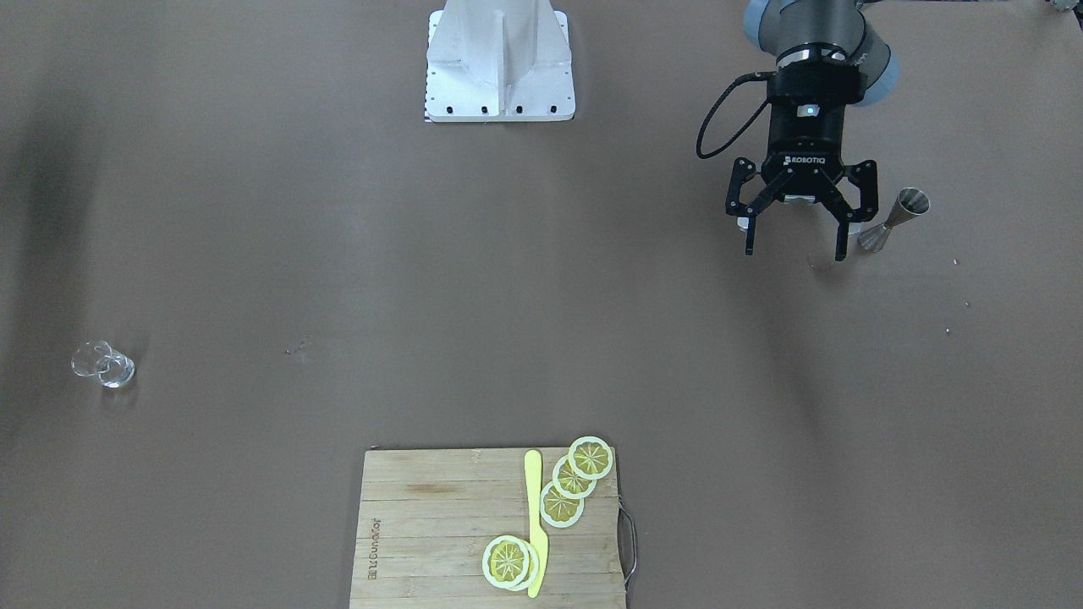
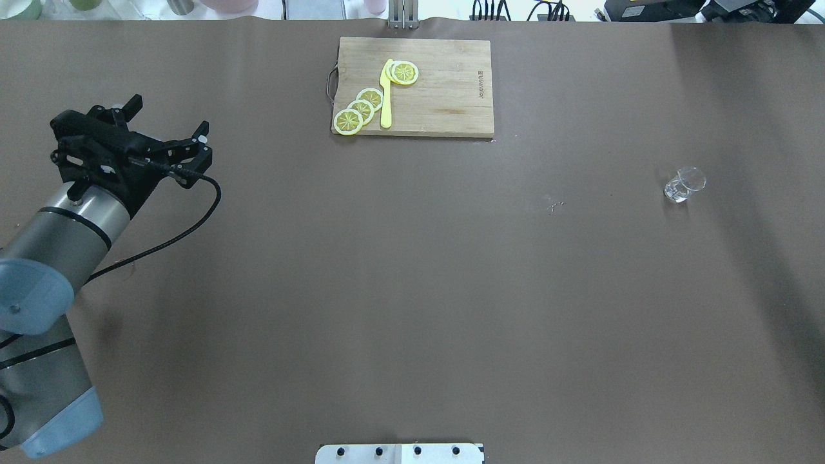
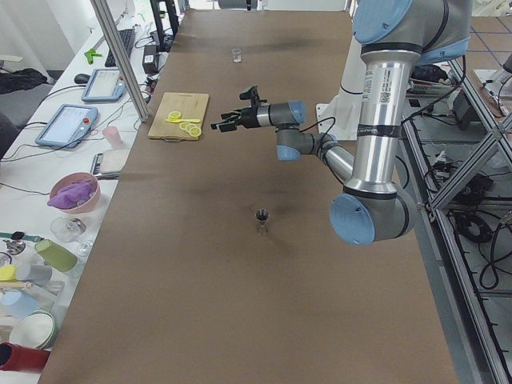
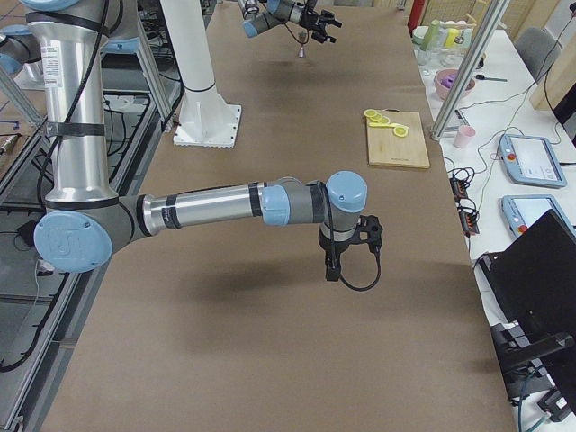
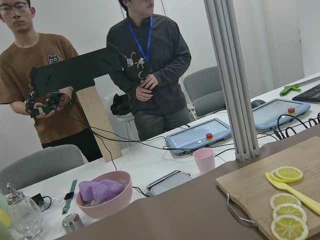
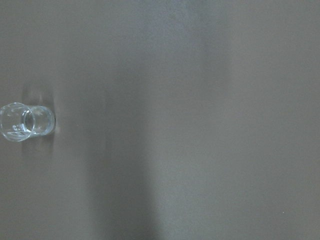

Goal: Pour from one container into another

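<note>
**Front-facing view, read left to right.** The table (image 1: 254,211), covered in matte brown, carries one glass cup (image 1: 103,365), one cutting board (image 1: 423,524), one base plate (image 1: 499,76) and one jigger (image 1: 893,222).

- **Glass cup:** clear, short and round. It stands alone near the table's end on the robot's right.
- **Cutting board:** pale striped wood, rectangular, with a metal handle on one side. It lies at the middle of the edge far from the robot.
- **On the board:** you can count five lemon slices (image 1: 562,505), three in an overlapping row and two stacked. One slim yellow knife (image 1: 533,524) lies alongside them.
- **Base plate:** white metal, set against the robot's edge.
- **Left pincer (image 1: 795,251):** black and two-fingered, toward the table's other end. It is spread wide, holding and touching nothing. The left side view shows it raised off the table.
- **Jigger:** polished steel, two cones joined at a narrow waist. It stands upright on the table, just beside the left pincer in this view.
- **Right pincer (image 4: 331,270):** it shows only in the right side view, pointing down above the table. It is spread wide.
</note>
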`<state>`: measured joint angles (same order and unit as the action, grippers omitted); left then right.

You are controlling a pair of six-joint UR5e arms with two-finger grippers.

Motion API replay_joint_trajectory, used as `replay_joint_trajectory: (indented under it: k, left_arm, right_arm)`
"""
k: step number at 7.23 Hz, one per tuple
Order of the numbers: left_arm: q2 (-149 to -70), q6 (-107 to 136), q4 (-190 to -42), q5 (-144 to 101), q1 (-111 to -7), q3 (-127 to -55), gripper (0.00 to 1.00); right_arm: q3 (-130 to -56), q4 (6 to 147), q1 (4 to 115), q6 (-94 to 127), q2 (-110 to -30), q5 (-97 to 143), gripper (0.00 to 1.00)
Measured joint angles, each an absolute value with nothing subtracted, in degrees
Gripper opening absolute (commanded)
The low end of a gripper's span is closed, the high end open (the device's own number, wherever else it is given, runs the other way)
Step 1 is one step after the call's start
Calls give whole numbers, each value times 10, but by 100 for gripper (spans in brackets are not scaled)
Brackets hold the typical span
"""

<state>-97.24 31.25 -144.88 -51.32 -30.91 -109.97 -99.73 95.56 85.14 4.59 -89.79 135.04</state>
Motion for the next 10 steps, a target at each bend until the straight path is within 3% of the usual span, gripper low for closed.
replay_joint_trajectory:
  k: [4,10]
  left_arm:
    - [-1070,314,-1261,-696,-398,-1094,97]
    - [-1090,320,-1034,-1043,-506,-1085,97]
  right_arm:
    - [-993,957,851,46,-911,1335,100]
    - [-996,960,864,38,-928,1326,100]
